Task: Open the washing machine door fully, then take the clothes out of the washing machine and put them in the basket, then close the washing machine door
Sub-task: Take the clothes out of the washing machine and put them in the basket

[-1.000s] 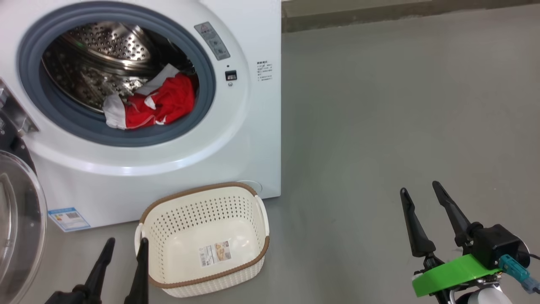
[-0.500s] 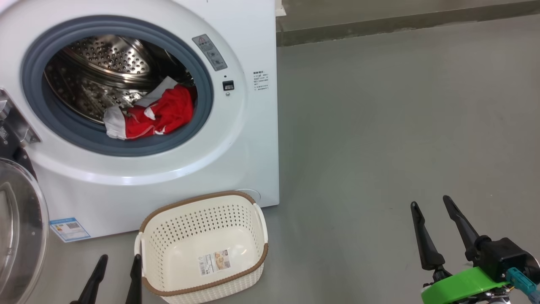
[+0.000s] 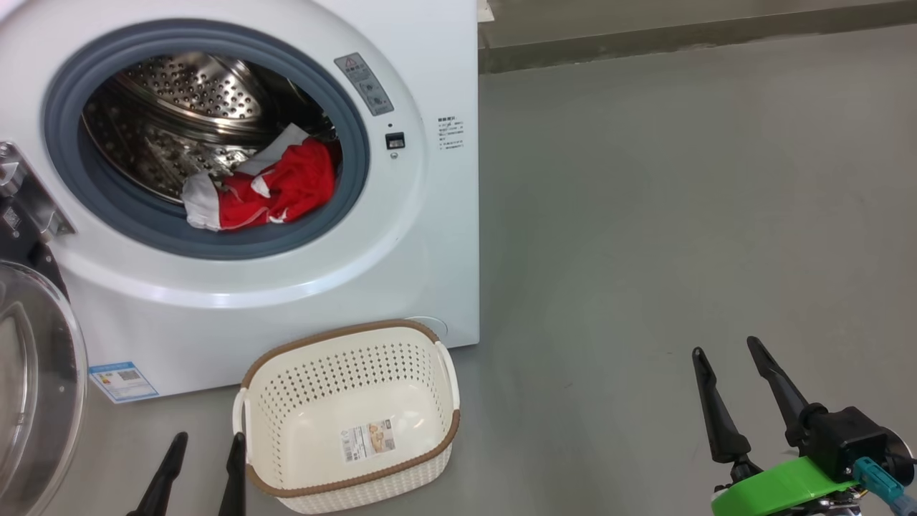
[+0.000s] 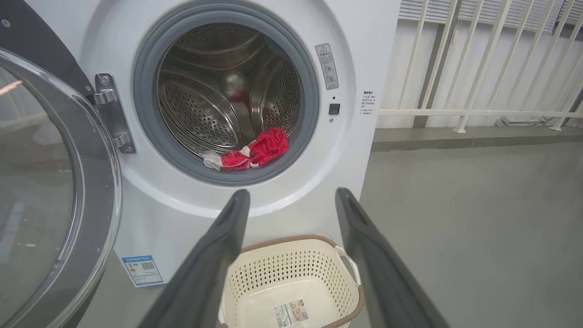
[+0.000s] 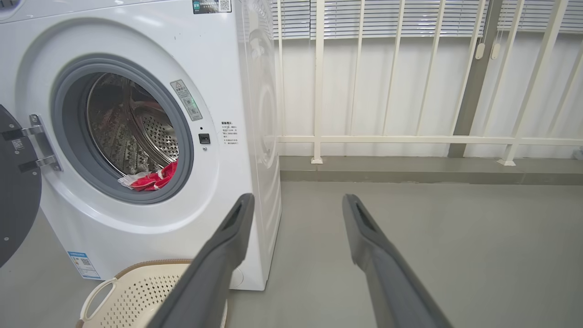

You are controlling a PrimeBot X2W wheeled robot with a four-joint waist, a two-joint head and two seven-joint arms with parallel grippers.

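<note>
Smooth grey floor (image 3: 645, 215) bears a perforated basket (image 3: 337, 373); crumpled red clothes (image 3: 286, 190) in steel drum (image 3: 179, 93); jaws spread.

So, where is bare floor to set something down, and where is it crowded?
Bare: the grey floor between the washing machine and the right pincer. Crowded: before the machine, with the basket, the open door and the left pincer.

Warning triangle (image 4: 323, 48) on grey sticker (image 4: 327, 67) of washing machine (image 4: 191, 214), QR code (image 4: 148, 265) on its blue label (image 4: 136, 275), other print unreadable
</note>
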